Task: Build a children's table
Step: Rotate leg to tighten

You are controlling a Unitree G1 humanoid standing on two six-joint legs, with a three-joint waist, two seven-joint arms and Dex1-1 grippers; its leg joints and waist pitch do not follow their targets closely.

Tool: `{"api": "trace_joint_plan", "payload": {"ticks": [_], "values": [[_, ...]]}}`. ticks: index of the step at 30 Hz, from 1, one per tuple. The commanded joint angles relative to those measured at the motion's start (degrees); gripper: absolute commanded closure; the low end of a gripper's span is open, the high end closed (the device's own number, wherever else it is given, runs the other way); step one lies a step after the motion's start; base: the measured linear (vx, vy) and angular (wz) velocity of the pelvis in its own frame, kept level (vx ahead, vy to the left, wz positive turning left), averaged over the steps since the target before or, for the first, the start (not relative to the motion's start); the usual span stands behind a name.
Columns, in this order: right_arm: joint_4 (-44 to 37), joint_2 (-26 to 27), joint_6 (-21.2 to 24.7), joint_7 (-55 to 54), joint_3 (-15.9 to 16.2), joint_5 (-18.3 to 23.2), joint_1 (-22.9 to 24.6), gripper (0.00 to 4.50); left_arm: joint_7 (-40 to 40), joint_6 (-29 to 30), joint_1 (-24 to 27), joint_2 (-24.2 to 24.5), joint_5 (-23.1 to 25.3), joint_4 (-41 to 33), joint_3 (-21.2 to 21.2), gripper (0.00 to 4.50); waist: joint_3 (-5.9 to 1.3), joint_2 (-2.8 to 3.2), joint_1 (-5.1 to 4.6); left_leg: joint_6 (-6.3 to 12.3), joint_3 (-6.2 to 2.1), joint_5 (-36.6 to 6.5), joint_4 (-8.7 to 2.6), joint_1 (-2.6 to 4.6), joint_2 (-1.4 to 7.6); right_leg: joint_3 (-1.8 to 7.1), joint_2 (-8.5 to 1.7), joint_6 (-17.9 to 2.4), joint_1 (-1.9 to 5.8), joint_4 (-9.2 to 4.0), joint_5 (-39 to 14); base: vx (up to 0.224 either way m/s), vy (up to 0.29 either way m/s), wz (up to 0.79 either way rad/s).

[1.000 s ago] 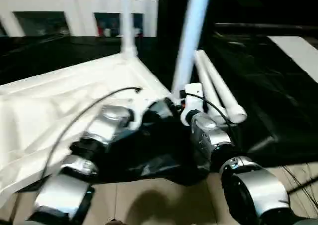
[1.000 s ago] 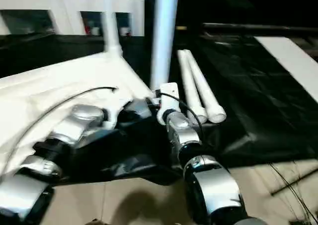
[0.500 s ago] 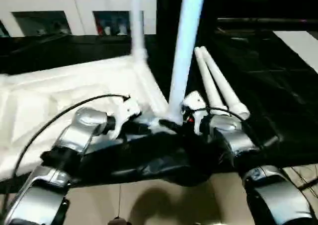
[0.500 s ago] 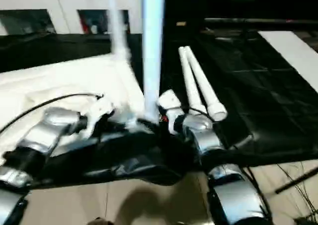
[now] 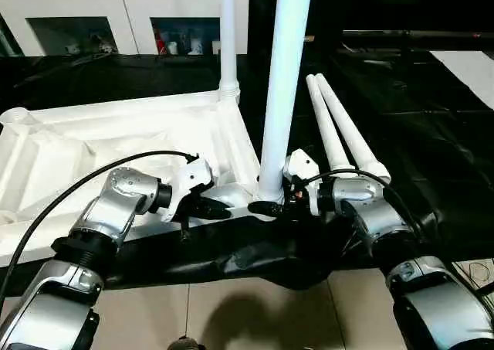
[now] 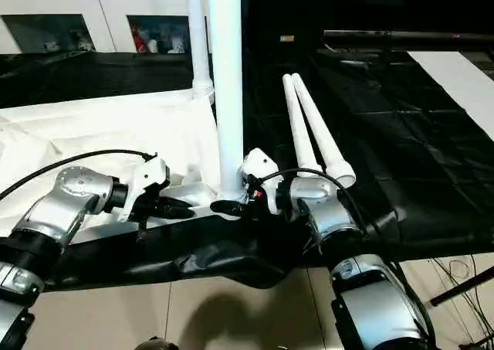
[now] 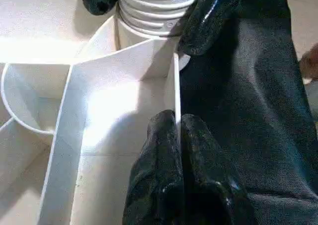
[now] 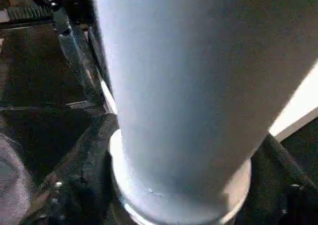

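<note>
The children's table top (image 5: 116, 134) lies upside down on a black sheet, ribs up. Two white legs stand upright in its right-hand corner sockets, a far leg (image 5: 227, 33) and a near leg (image 5: 284, 79). Two more legs (image 5: 340, 126) lie loose side by side on the sheet to the right. My left gripper (image 7: 178, 128) is shut, pinching the top's thin front rim just left of the near leg. My right gripper (image 5: 268, 202) reaches in from the right. Its black fingers (image 7: 213, 16) sit on either side of the near leg's ribbed base, closed against it.
A white cabinet (image 5: 123, 18) with glass doors runs along the back. The black sheet (image 5: 432, 134) covers the work table to the right, with a white panel (image 5: 471, 64) at its far right. Beige floor tiles (image 5: 231, 311) lie nearest me, and a cable loops over my left forearm.
The head view has steadied. My right gripper has swung in to the base of the near leg. The left gripper has stayed at the rim beside it.
</note>
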Motion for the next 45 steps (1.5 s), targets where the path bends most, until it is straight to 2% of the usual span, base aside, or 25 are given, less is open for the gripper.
{"api": "trace_joint_plan", "payload": {"ticks": [1, 5, 6, 9, 10, 11, 12, 14, 15, 19, 22, 24, 27, 28, 30, 32, 33, 34, 36, 38, 39, 41, 42, 43, 45], "values": [[-1.0, 0.6, 0.8, -0.6, -0.1, 0.8, 0.9, 1.6, -3.2, -1.2, -0.1, -1.0, -1.1, -2.4, -1.2, 4.5, -4.42, 0.89, -0.11, 3.37, 0.18, -5.9, -3.29, 0.53, 0.58, 2.51, -3.21, -16.8, 3.67, -3.3, 6.7, 0.0, 0.0, 0.0], [0.5, 1.5, 1.6, -4.1, -1.5, 0.7, 1.3, 1.73, -2.9, -1.1, 0.0, -1.4, -1.0, -2.1, -1.1, 4.5, -4.4, 0.91, -0.19, 2.97, 0.19, -6.4, -3.34, 0.6, 0.6, 2.52, -3.18, -16.8, 3.64, -3.37, 6.2, 0.0, 0.0, 0.0], [0.8, 1.7, 1.7, -4.8, -1.7, 0.6, 1.3, 1.74, -2.8, -1.1, 0.0, -1.5, -1.0, -2.1, -1.1, 4.5, -4.37, 0.6, -0.23, 2.92, 0.18, -6.3, -3.39, 0.56, 0.59, 2.53, -3.21, -16.6, 3.69, -3.33, 5.7, 0.0, 0.0, 0.0], [3.3, 3.1, 1.7, -12.5, -3.4, 0.2, 1.0, 1.75, -0.5, -0.1, 0.1, -2.4, -0.8, -1.8, -0.9, 4.5, -4.23, 0.64, -0.54, 2.07, 0.15, -7.0, -3.56, 0.66, 0.62, 2.62, -3.33, -16.0, 3.5, -3.59, 2.7, 0.0, 0.0, 0.0], [4.6, 4.1, 1.9, -17.5, -4.4, 0.0, 0.6, 1.75, 2.4, 0.1, -0.3, -3.1, 0.0, -0.7, -0.6, 4.5, -4.03, 0.39, -0.85, 1.42, 0.14, -7.6, -3.71, 0.61, 0.57, 2.73, -3.35, -15.5, 3.45, -3.78, 0.8, 0.0, 0.0, 0.0], [6.2, 5.5, 2.5, -23.8, -5.8, 0.2, 0.0, 1.76, 8.5, 0.5, -1.5, -4.7, 1.3, 1.6, 0.3, 4.5, -4.08, 0.47, -0.8, 1.07, 0.09, -8.0, -3.72, 0.67, 0.51, 2.74, -3.43, -15.2, 3.52, -3.86, -0.1, 0.0, 0.0, 0.0], [7.6, 6.8, 3.0, -29.7, -7.2, 0.5, -0.7, 1.76, 13.4, 1.1, -2.5, -6.2, 2.1, 3.7, 1.2, 4.5, -3.94, -0.01, -1.05, 0.29, 0.21, -8.1, -3.83, 0.9, 0.48, 2.9, -3.3, -14.8, 3.28, -4.12, -1.2, 0.0, 0.0, 0.0], [10.5, 9.2, 4.6, -40.5, -9.5, 1.2, -2.1, 1.76, 21.5, 3.2, -4.6, -8.7, 3.6, 6.7, 2.4, 4.5, -3.84, 0.27, -1.05, -1.28, 0.17, -9.5, -3.96, 1.3, 0.35, 2.94, -3.36, -13.7, 3.1, -4.54, -5.8, 0.0, 0.0, 0.0], [11.3, 9.8, 4.9, -42.9, -10.0, 1.4, -2.5, 1.76, 23.3, 4.1, -5.1, -9.3, 3.8, 7.2, 2.7, 4.5, -3.86, 0.31, -0.98, -1.53, 0.14, -9.9, -3.98, 1.19, 0.33, 2.97, -3.41, -13.0, 3.09, -4.64, -7.0, 0.0, 0.0, 0.0], [15.8, 13.2, 4.5, -56.6, -12.2, 2.1, -6.0, 1.76, 32.9, 9.0, -8.0, -14.1, 3.3, 10.6, 5.2, 4.5, -4.03, 0.34, -0.82, -1.3, 0.18, -8.4, -3.8, 0.83, 0.11, 2.98, -3.26, -12.4, 3.16, -4.45, -3.8, 0.0, 0.0, 0.0], [17.5, 14.8, 3.4, -60.8, -13.2, 2.3, -8.1, 1.76, 35.2, 10.0, -8.8, -16.2, 3.0, 11.4, 5.9, 4.5, -4.2, 0.51, -0.66, -0.82, 0.15, -7.7, -3.69, 0.78, 0.05, 2.86, -3.2, -12.3, 3.21, -4.21, -1.2, 0.0, 0.0, 0.0], [17.7, 15.5, 2.6, -60.0, -13.0, 2.0, -8.9, 1.76, 34.8, 9.7, -8.9, -16.8, 3.1, 11.4, 5.6, 4.5, -4.28, 0.34, -0.72, -0.1, 0.14, -6.9, -3.6, 0.51, -0.09, 2.8, -3.12, -12.5, 3.44, -4.02, 1.1, 0.0, 0.0, 0.0], [18.0, 16.4, 1.3, -54.9, -13.3, 2.0, -9.6, 1.76, 33.8, 7.8, -8.9, -16.6, 3.8, 11.6, 4.8, 4.5, -4.32, 0.7, -0.65, 1.12, 0.16, -6.3, -3.46, 0.44, -0.18, 2.78, -3.15, -12.8, 3.54, -3.94, 2.9, 0.0, 0.0, 0.0], [17.8, 16.5, 0.7, -52.8, -13.5, 2.5, -9.4, 1.41, 33.6, 7.6, -8.7, -16.4, 3.8, 11.4, 4.6, 4.5, -4.28, 0.51, -0.7, 1.44, 0.19, -6.7, -3.48, 0.42, -0.11, 2.77, -3.17, -12.9, 3.6, -4.02, 2.8, 0.0, 0.0, 0.0], [17.6, 16.2, -0.2, -51.0, -13.5, 2.6, -9.1, 1.06, 32.9, 6.1, -8.3, -15.7, 4.5, 10.9, 3.7, 4.5, -4.3, 0.44, -0.65, 1.77, 0.19, -6.8, -3.48, 0.45, -0.03, 2.78, -3.27, -13.2, 3.61, -4.06, 2.5, 0.0, 0.0, 0.0], [16.3, 14.8, -1.2, -46.8, -12.4, 2.2, -8.2, 0.96, 30.1, 4.9, -7.3, -14.0, 4.8, 9.9, 3.0, 4.5, -4.3, 0.51, -0.72, 2.46, 0.19, -7.2, -3.45, 0.37, 0.0, 2.76, -3.3, -13.5, 3.7, -4.09, 2.2, 0.0, 0.0, 0.0], [16.1, 14.6, -1.3, -46.2, -12.3, 2.0, -8.0, 0.84, 29.8, 4.6, -7.2, -13.8, 4.8, 9.7, 3.0, 4.5, -4.23, 0.43, -1.01, 2.62, 0.05, -7.2, -3.58, 0.03, -0.02, 2.67, -3.32, -13.3, 3.95, -4.07, 1.9, 0.0, 0.0, 0.0], [14.9, 12.7, -2.0, -41.3, -11.0, 1.4, -7.0, 0.72, 27.8, 3.9, -6.4, -12.2, 5.1, 8.9, 2.6, 4.5, -4.2, 0.25, -1.15, 2.79, 0.03, -7.0, -3.57, 0.16, 0.01, 2.63, -3.34, -13.4, 3.86, -4.2, 1.2, 0.0, 0.0, 0.0], [14.2, 11.7, -2.1, -38.4, -10.5, 1.2, -6.4, 0.63, 26.6, 3.1, -5.9, -11.5, 5.1, 8.4, 2.4, 4.5, -4.3, 0.38, -1.34, 3.19, 0.08, -6.8, -3.42, 0.26, 0.12, 2.69, -3.37, -14.0, 3.84, -4.13, 1.9, 0.0, 0.0, 0.0], [13.2, 10.6, -2.2, -35.3, -9.8, 1.0, -5.6, 0.41, 25.5, 2.6, -5.4, -11.0, 4.7, 7.7, 2.5, 4.5, -4.23, -0.03, -1.56, 3.86, 0.1, -6.0, -3.45, 0.19, 0.19, 2.59, -3.32, -14.8, 3.89, -4.01, 2.3, 0.0, 0.0, 0.0], [10.9, 8.0, -2.6, -29.4, -7.8, -0.2, -4.1, 0.33, 22.1, 1.6, -4.2, -9.6, 3.8, 5.8, 2.1, 4.5, -4.21, -0.35, -1.58, 4.29, 0.15, -5.8, -3.41, 0.2, 0.2, 2.6, -3.3, -15.0, 3.87, -4.04, 2.2, 0.0, 0.0, 0.0], [8.9, 5.8, -2.4, -23.9, -6.7, -0.6, -3.0, 0.33, 18.8, 1.2, -3.2, -8.1, 3.2, 4.3, 1.6, 4.5, -4.23, -0.46, -1.38, 5.08, 0.14, -5.2, -3.31, 0.04, 0.31, 2.59, -3.43, -15.0, 3.96, -3.85, 2.4, 0.0, 0.0, 0.0], [8.1, 5.1, -2.2, -21.4, -6.4, -0.2, -2.7, 0.33, 16.9, 0.4, -2.7, -7.4, 2.8, 3.6, 1.2, 4.5, -4.27, -0.25, -1.28, 5.59, 0.18, -4.7, -3.24, 0.09, 0.3, 2.6, -3.41, -15.2, 3.87, -3.79, 3.0, 0.0, 0.0, 0.0], [7.8, 4.8, -2.1, -20.2, -6.4, 0.0, -2.6, 0.33, 16.0, -0.1, -2.4, -7.1, 2.6, 3.2, 1.0, 4.5, -4.3, -0.4, -1.26, 6.0, 0.2, -4.3, -3.2, -0.06, 0.38, 2.57, -3.41, -15.4, 3.96, -3.59, 3.7, 0.0, 0.0, 0.0], [6.4, 3.5, -1.7, -15.4, -5.9, 0.9, -2.1, 0.33, 11.3, -1.4, -1.1, -5.7, 1.3, 1.1, 0.2, 4.5, -4.38, -0.24, -1.11, 6.29, 0.24, -4.3, -3.12, 0.06, 0.49, 2.52, -3.42, -16.0, 3.82, -3.45, 4.3, 0.0, 0.0, 0.0]]}}
